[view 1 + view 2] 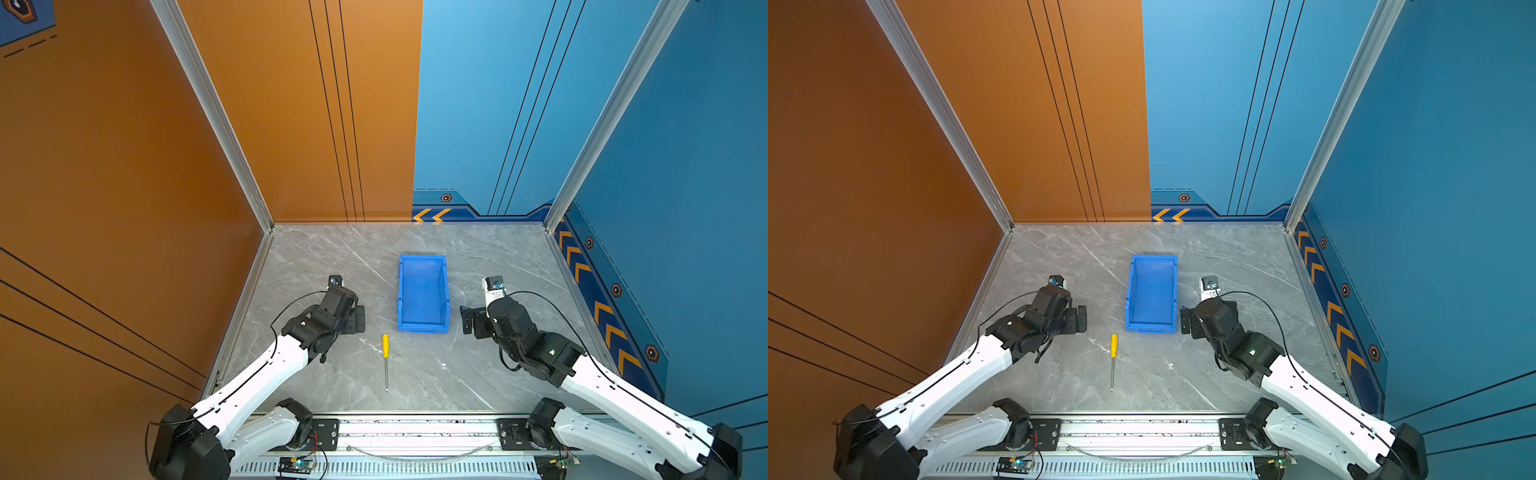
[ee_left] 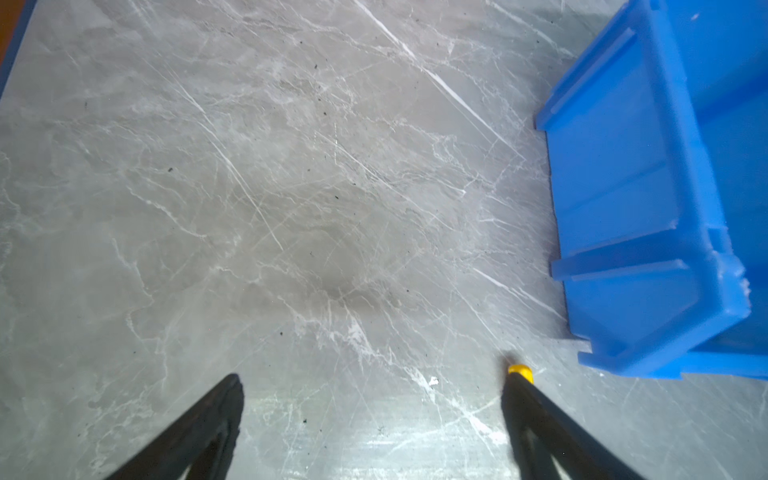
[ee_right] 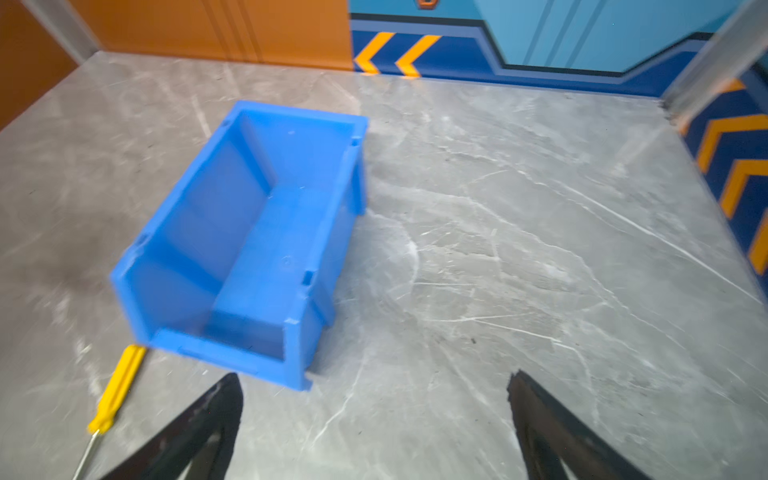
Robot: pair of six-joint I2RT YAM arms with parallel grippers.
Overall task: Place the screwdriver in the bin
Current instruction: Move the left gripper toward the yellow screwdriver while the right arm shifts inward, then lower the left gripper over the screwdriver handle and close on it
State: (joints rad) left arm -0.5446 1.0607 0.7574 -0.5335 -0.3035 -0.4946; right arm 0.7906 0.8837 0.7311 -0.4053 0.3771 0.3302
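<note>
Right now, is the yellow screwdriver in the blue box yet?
Not yet. Nothing is done: the slim yellow-handled metal screwdriver lies on the grey marble table, just outside the empty blue plastic bin. In hand: nothing; the left fingers and right fingers are open and empty. Still to do: grab it, lift it, drop it in.

Readable text: none; no letters, numbers or brand names are legible.
Back wall sign: two orange chevron arrows (image 1: 423,215) on a dark blue painted band (image 1: 461,214), pointing left in both top views.
Right wall sign: orange chevrons (image 1: 603,309) on a similar band, tips toward the back wall.
Emblems: small black-and-orange hexagon badges (image 1: 446,198), without lettering.
</note>
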